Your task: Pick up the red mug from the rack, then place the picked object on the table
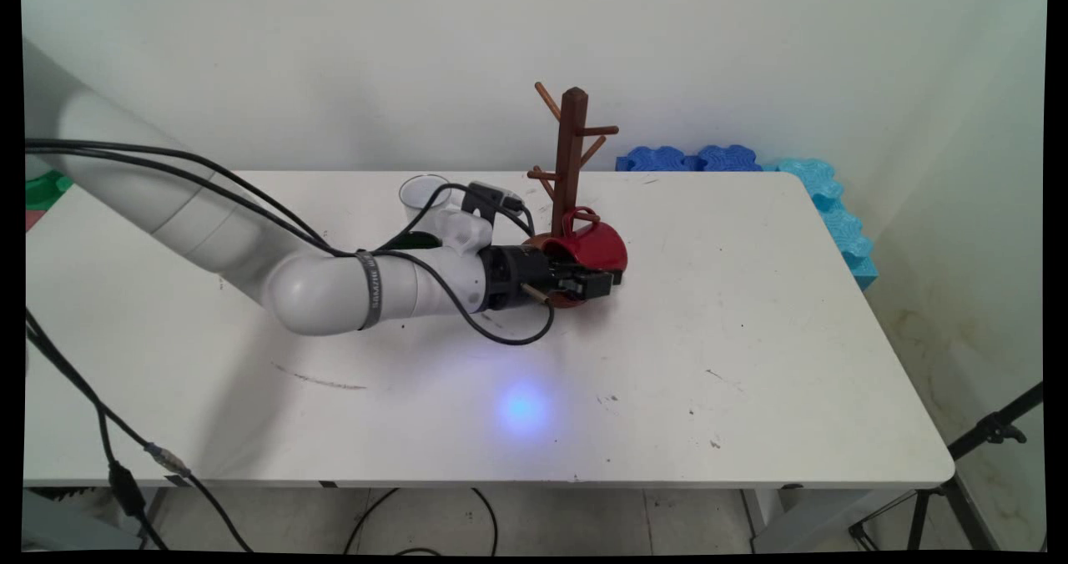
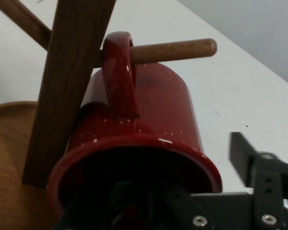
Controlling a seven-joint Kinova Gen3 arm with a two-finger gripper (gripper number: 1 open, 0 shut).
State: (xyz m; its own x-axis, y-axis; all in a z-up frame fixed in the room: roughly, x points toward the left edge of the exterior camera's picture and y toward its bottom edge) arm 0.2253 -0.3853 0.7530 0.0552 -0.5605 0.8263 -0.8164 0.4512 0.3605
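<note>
Only one piece of lettering showed: dark print on the grey band (image 1: 368,290) around the arm's forearm, at about 9 o'clock from the red mug (image 1: 594,247) (too small to make out). No label stood on the mug or the wooden mug tree (image 1: 571,157).

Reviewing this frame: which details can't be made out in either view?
- Gripper grip: main view too small; in the hand view the red mug rim covers one finger.
- Mug tree base: mostly behind mug and gripper in the main view.
- Clear cup: lower part behind the arm.
</note>
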